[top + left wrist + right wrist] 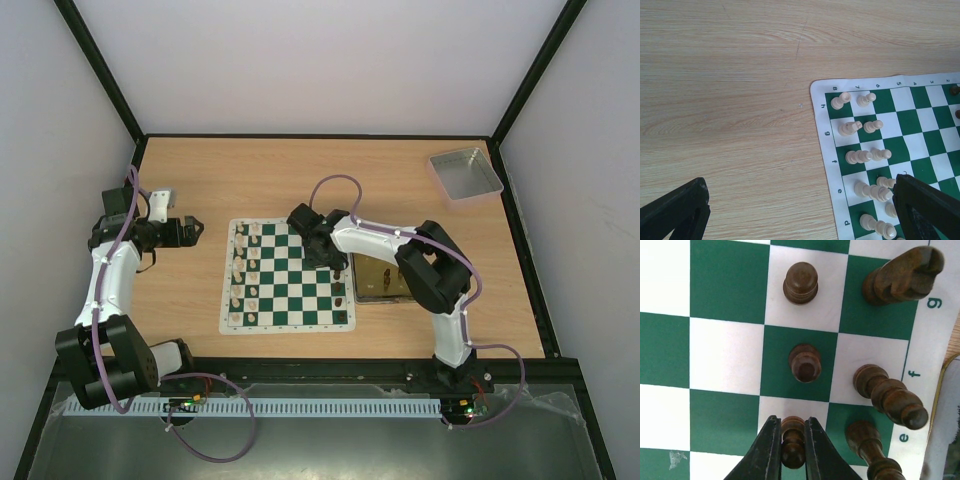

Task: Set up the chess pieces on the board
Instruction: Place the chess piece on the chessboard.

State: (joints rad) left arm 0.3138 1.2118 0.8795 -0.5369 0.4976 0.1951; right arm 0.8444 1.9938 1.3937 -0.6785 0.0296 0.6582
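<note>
White walls (300, 60) stand round a wood table (300, 180). Biggest thing on it is the board (295, 282), a green & white mat lying flat near the front. On the left the L arm (112, 275) bends up beside the board. On the right the R arm (385, 238) reaches over the board's right part. A gold tray (372, 282) lies just beside the board's right edge, partly under the R arm. Far back at the right corner sits a grey tray (466, 172), well apart from the rest. Small white pieces (245, 275) stand in the two left rows of the board, and dark pieces (342, 296) stand by its right edge. Out over bare wood, just left of the board, hangs the L gripper (192, 232) w/ fingers wide apart & nothing in them. Down low on the dark side, the R gripper (792, 420) has its two black fingers (765, 455) pinched tight on a dark pawn (792, 455). That pawn is upright, in line w/ two more pawns (805, 364) ahead of it. Taller brown pieces (890, 397) stand one row to the right, by letters e, f, g. Can't tell if the held pawn touches the board.
</note>
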